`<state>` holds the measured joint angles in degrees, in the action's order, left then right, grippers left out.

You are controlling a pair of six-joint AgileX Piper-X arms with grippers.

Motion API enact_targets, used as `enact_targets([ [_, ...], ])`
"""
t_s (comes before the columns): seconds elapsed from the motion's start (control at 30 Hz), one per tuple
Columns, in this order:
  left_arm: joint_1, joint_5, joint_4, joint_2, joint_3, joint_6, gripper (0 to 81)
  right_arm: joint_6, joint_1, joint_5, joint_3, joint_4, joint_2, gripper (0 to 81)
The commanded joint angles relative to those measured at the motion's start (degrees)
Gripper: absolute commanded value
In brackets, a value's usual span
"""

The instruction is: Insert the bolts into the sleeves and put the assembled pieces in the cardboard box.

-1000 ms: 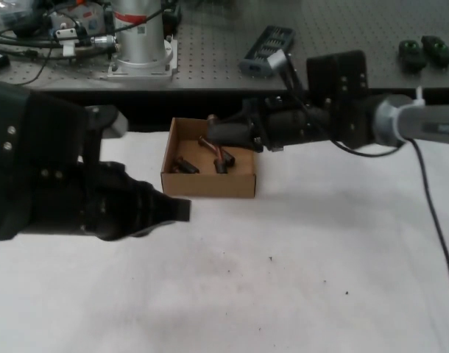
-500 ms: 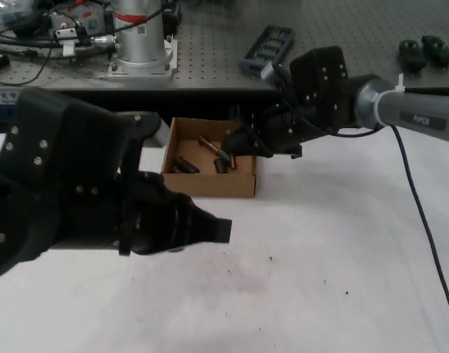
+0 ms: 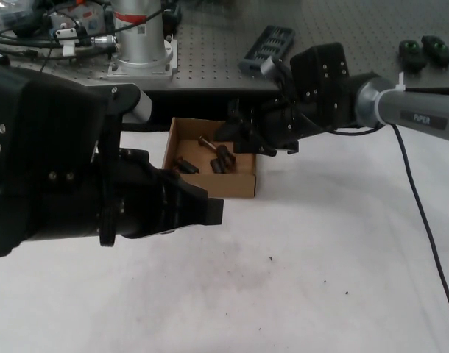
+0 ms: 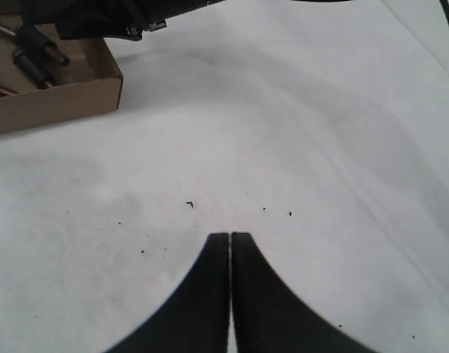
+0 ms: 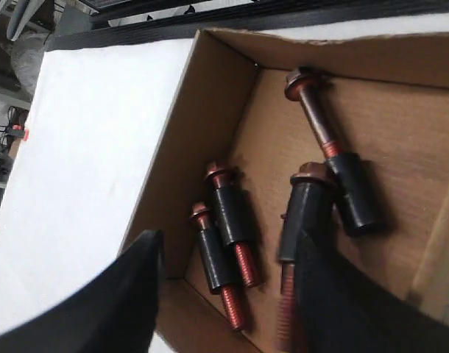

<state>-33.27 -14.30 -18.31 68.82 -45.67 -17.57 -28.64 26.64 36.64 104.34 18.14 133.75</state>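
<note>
In the high view the cardboard box [image 3: 210,187] sits on the white cloth [image 3: 320,279] with several assembled pieces [image 3: 223,156] lying inside. The right gripper [image 3: 235,138] hangs just over the box's far right corner, and the left gripper [image 3: 212,212] is just in front of the box's near wall. In the left wrist view the left gripper [image 4: 230,243] has its fingers pressed together with nothing between them, well above the cloth. The box's corner [image 4: 62,99] is ahead and off to one side. In the right wrist view the right gripper [image 5: 228,243] is spread wide and empty above the box's open top, with four bolt-in-sleeve pieces [image 5: 227,213] on the floor. One piece lies close to a finger [image 5: 140,272]. The drop-off looks done, so the job now is a clean exit: rise straight out of the box before swinging. The cardboard wall [image 5: 195,125] is light, and a snagged fingertip would probably drag or tip it. The best room lies on the box's right, where the cloth runs wide. The left arm crowds the box's front-left, so the retreat should avoid that side.
</note>
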Motion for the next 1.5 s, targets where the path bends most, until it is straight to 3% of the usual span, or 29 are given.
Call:
enact_targets([
  [0.0, -0.2, -1.2, 0.3, -0.6, -0.4, -0.5, 0.6, -0.2, -0.6, 0.6, 1.3, -0.9, -2.1, 34.0],
  [0.5, -0.2, -1.4, 0.5, -0.6, -0.4, -0.5, 0.6, 3.1, -0.6, 2.6, 1.1, 4.5, -6.6, 31.3],
  [0.6, -0.2, -2.1, 2.8, -1.0, -0.4, -0.5, 0.6, 7.9, -0.6, 2.6, 1.1, 10.1, -7.9, 26.9],
  [0.7, -0.2, -0.4, 8.5, -3.4, -0.4, 0.5, 0.6, 16.7, -0.6, 0.7, 1.1, 19.9, -10.3, 16.5],
  [0.77, -0.2, 3.0, 13.0, -6.3, -0.4, 6.6, 0.6, 23.3, -0.6, -2.9, 0.7, 26.0, -13.0, 11.6],
  [0.87, -0.2, 10.3, 14.0, -10.3, -0.4, 17.6, 0.6, 27.7, -0.6, -5.2, -1.9, 28.9, -18.6, 11.1],
  [1.03, -0.2, 26.1, 9.1, -15.6, -0.4, 21.0, 0.6, 30.0, -0.6, -5.2, -10.8, 26.4, -29.9, 10.3],
  [1.1, -0.2, 28.4, 8.9, -17.8, -0.4, 21.0, 0.6, 30.0, -0.6, -5.2, -16.6, 22.9, -36.3, 10.3],
  [1.37, -0.2, 26.9, 7.8, -29.6, 3.9, 16.2, 0.6, 25.5, -1.5, -8.1, -44.3, 6.0, -60.2, 10.3],
  [1.47, -0.2, 18.6, 7.8, -33.6, 10.2, 12.3, 0.6, 24.4, -1.5, -9.3, -53.1, 1.3, -68.1, 10.3],
])
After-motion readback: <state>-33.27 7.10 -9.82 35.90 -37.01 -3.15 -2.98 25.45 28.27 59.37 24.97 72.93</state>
